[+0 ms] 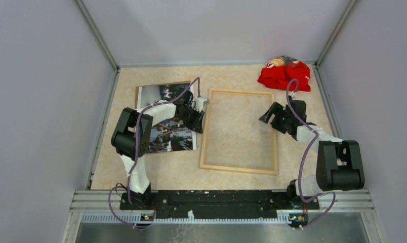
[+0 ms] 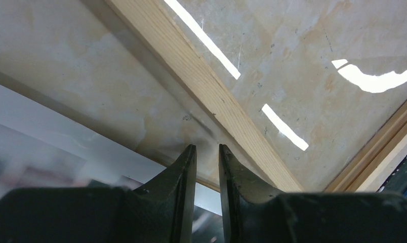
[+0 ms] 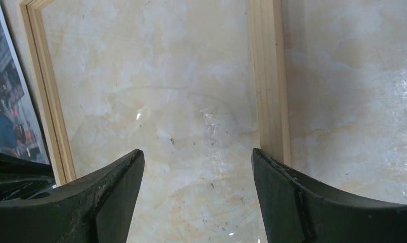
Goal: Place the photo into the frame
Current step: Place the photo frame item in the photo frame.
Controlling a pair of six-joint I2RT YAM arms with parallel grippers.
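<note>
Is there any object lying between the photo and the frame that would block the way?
Nothing visible does. The photo lies just left of the frame, with only bare table between them.

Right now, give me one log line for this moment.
photo beside frame, not inserted | left gripper nearly shut, empty, at photo edge | right gripper open over frame

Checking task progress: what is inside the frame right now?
Only the beige tabletop shows through the frame. The photo lies outside it, to its left, partly covered by the left arm.
</note>
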